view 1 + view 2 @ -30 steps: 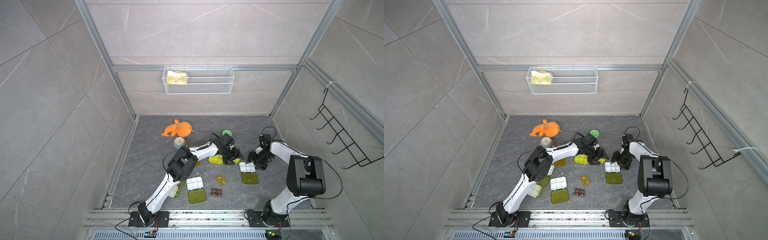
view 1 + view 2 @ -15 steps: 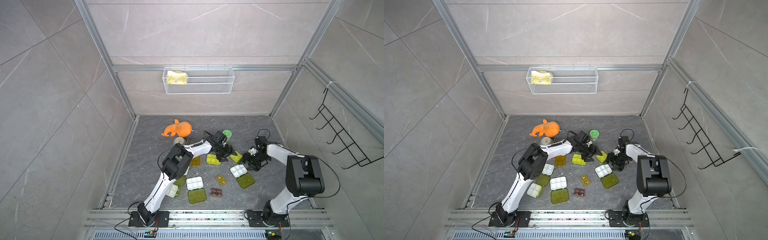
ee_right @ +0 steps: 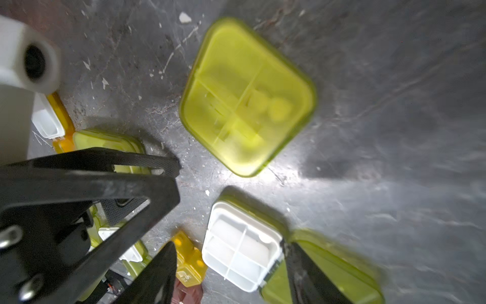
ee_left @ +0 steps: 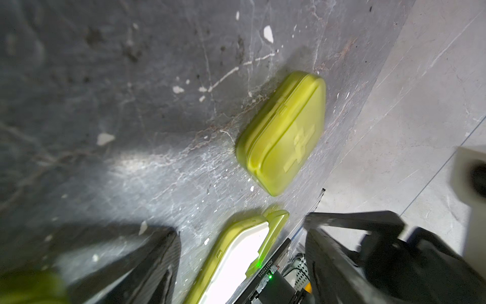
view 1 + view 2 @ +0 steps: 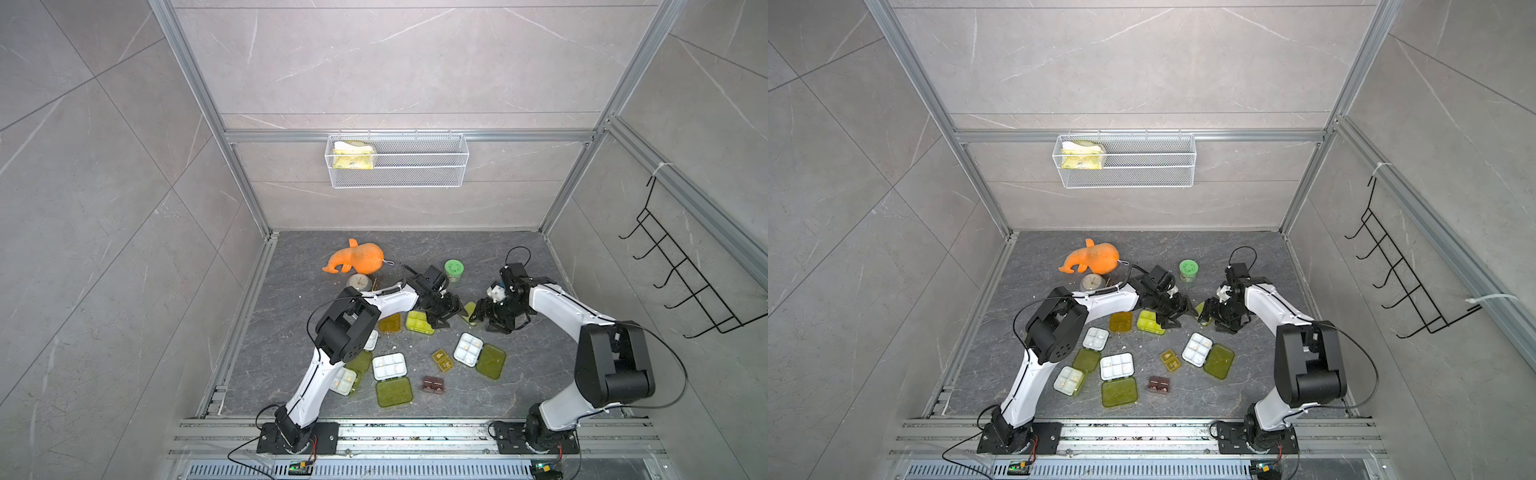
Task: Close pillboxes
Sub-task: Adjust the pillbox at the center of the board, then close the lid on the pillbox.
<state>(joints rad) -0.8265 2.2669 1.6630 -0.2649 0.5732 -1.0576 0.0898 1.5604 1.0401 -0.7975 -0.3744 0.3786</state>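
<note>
Shifted frontward, an open pillbox (image 5: 468, 350) awaits closing; left claw (image 5: 448, 319) and right claw (image 5: 485, 323) are spread, empty; its lid (image 5: 491, 360) is to be folded over.

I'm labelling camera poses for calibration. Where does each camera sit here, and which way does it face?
Top views: high over the arms' bases, angled down at the floor; both arms show whole, left gripper and right gripper included.
Left wrist: on the left arm, facing the floor; its own fingers show, a closed pillbox beyond.
Right wrist: on the right arm, facing the floor; its own fingers show, an open pillbox seen between them.
Shared: both wrist views apparently catch that closed pillbox, also in both top views.
</note>
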